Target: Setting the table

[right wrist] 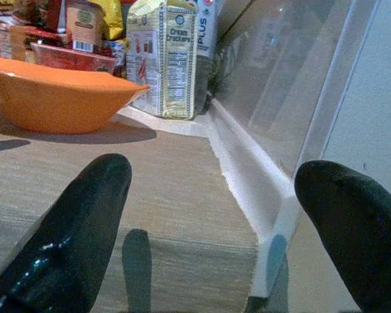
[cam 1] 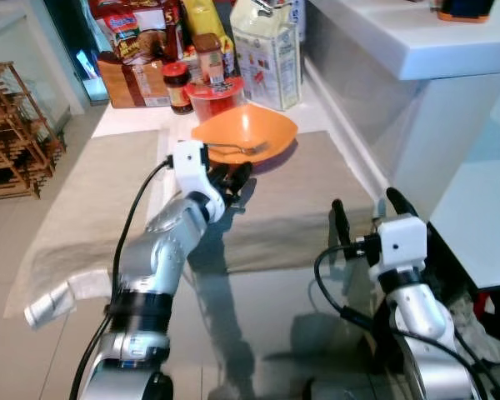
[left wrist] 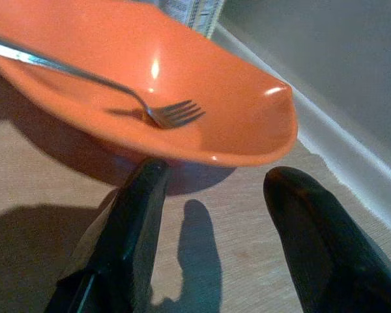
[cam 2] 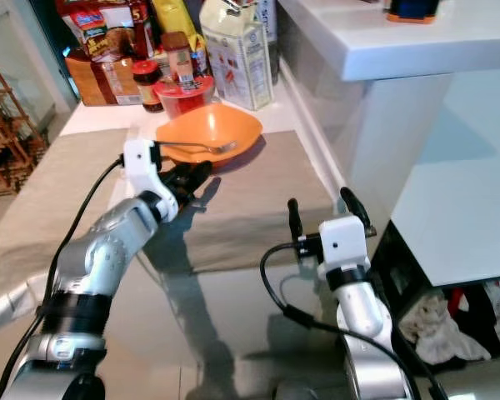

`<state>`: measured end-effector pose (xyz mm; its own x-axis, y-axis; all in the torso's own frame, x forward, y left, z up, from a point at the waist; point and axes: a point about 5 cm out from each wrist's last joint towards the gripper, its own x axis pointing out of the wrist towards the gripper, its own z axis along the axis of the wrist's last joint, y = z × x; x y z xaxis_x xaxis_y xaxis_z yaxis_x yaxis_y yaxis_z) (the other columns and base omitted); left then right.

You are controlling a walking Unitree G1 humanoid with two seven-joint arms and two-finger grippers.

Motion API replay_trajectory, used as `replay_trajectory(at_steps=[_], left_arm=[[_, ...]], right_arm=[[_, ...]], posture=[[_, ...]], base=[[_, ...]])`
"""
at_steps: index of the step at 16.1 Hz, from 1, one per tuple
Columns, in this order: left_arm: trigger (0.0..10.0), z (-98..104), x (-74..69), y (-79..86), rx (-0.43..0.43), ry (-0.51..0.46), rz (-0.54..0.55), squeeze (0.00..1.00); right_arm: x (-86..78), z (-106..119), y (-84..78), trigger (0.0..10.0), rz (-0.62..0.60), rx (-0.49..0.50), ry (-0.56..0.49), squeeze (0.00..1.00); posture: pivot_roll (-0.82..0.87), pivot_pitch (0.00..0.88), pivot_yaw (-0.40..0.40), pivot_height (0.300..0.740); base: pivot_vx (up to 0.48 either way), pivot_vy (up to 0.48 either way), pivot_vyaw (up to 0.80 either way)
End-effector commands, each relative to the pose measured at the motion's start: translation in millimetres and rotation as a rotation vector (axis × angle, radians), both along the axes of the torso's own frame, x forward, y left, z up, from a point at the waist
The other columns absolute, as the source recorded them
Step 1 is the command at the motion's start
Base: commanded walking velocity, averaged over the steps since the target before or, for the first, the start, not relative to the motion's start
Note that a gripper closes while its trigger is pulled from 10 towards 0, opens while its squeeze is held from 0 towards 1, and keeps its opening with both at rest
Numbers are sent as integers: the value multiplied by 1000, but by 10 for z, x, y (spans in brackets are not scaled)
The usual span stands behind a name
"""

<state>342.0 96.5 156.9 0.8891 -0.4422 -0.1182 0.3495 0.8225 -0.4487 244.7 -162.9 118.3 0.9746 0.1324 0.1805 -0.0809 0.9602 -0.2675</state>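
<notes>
A: Currently logging the table. Orange bowl [cam 1: 245,132] sits on the beige table runner [cam 1: 100,200], at its far end, just in front of the groceries. A metal fork [left wrist: 163,112] lies inside the bowl, tines resting on the inner surface, handle running out over the rim towards the robot's left.

B: Left gripper [cam 1: 233,177]?

A: Reaching forward over the runner, fingertips just short of the bowl's near rim. The left wrist view shows the two black fingers [left wrist: 133,215] spread apart with runner cloth between them; nothing is held. Whether the tips touch the bowl cannot be told.

B: Right gripper [cam 1: 368,210]?

A: Raised near the runner's near right corner, well apart from the bowl, close to the white counter [cam 1: 417,50]. Its fingers [right wrist: 85,222] stand wide apart, holding nothing; the right wrist view looks between them along the runner to the bowl.

B: Background items?

A: Behind the bowl: a cream cracker carton [right wrist: 164,55], a red tub [cam 1: 215,96] touching or just beside the bowl's far edge, a dark jar with a red lid [cam 1: 178,87], and a brown snack box [cam 1: 133,50]. A wooden rack [cam 1: 17,133] stands on the floor to the left.
</notes>
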Motion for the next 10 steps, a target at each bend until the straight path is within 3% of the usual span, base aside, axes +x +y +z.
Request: replay_trajectory(at_steps=[1,6,10], left_arm=[[10000,-42,13,109,-7,41,43,0],[10000,79,21,94,52,-34,35,0],[10000,163,-134,23,149,-179,-61,0]], right_arm=[[33,35,39,10000,18,-11,-16,0],[22,23,37,10000,17,-13,-13,0],[18,21,40,10000,22,-20,-14,0]], posture=[[-212,0,112,722],[-211,0,110,722],[-203,0,106,722]], base=[[0,0,0],[0,0,0],[0,0,0]])
